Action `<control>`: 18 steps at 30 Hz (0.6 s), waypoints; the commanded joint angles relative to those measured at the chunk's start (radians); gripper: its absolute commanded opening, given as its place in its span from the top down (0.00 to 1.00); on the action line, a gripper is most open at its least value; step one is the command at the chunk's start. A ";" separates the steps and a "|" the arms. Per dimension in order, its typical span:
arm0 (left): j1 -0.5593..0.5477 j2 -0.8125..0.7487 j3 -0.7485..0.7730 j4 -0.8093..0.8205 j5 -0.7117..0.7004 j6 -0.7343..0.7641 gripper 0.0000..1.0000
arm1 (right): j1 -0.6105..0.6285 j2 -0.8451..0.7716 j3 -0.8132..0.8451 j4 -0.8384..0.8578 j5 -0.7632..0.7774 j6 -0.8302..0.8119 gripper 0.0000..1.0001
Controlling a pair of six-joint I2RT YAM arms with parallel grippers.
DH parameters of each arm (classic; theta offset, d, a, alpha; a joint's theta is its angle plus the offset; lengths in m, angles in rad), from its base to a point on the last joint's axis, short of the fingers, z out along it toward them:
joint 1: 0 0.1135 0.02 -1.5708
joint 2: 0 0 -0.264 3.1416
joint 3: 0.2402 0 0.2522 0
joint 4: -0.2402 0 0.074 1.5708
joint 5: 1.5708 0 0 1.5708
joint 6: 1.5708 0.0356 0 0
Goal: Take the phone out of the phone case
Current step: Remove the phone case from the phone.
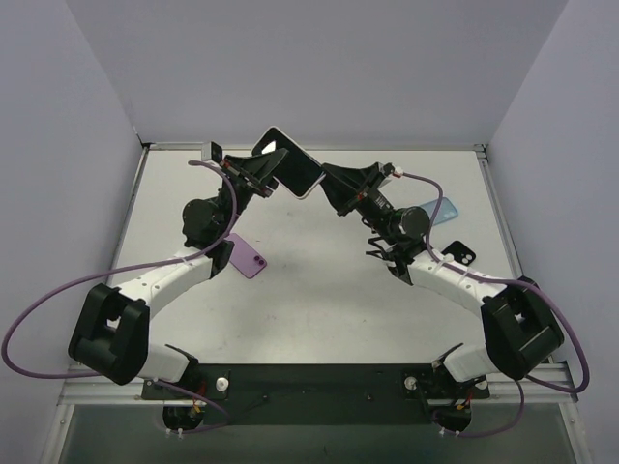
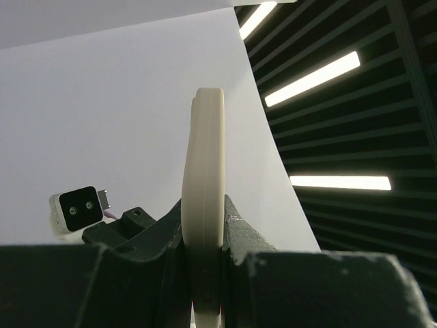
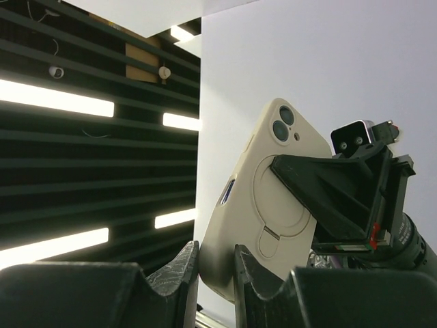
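A phone in a cream case [image 1: 292, 159] is held tilted in the air above the far middle of the table, its dark screen facing up. My left gripper [image 1: 269, 174] is shut on it from the left. In the left wrist view the case [image 2: 203, 178] stands edge-on between the two pads [image 2: 235, 222]. My right gripper [image 1: 331, 182] is shut on the case's other end. In the right wrist view its jaws [image 3: 217, 258] pinch the lower corner of the case back [image 3: 273, 205], which shows two camera lenses and a ring stand. The left gripper's finger [image 3: 328, 181] lies across that back.
A purple phone case [image 1: 248, 255] lies on the table beside the left arm. A light blue one [image 1: 447, 210] lies at the right, behind the right arm, and a black item lies by that arm. White walls close off three sides.
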 commanded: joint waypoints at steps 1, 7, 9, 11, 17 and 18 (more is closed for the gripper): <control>-0.057 -0.078 0.099 0.524 0.113 -0.052 1.00 | 0.065 0.059 0.032 0.228 0.041 0.207 1.00; -0.057 -0.097 0.142 0.524 0.108 -0.057 1.00 | 0.079 0.089 0.038 0.228 0.053 0.207 1.00; -0.057 -0.098 0.162 0.523 0.116 -0.063 1.00 | 0.084 0.102 0.050 0.228 0.052 0.206 1.00; -0.060 -0.106 0.162 0.523 0.114 -0.064 1.00 | 0.090 0.113 0.061 0.228 0.052 0.206 1.00; -0.060 -0.129 0.170 0.521 0.107 -0.066 1.00 | 0.110 0.151 0.089 0.228 0.058 0.209 1.00; -0.060 -0.133 0.171 0.523 0.107 -0.066 1.00 | 0.113 0.159 0.090 0.229 0.058 0.206 1.00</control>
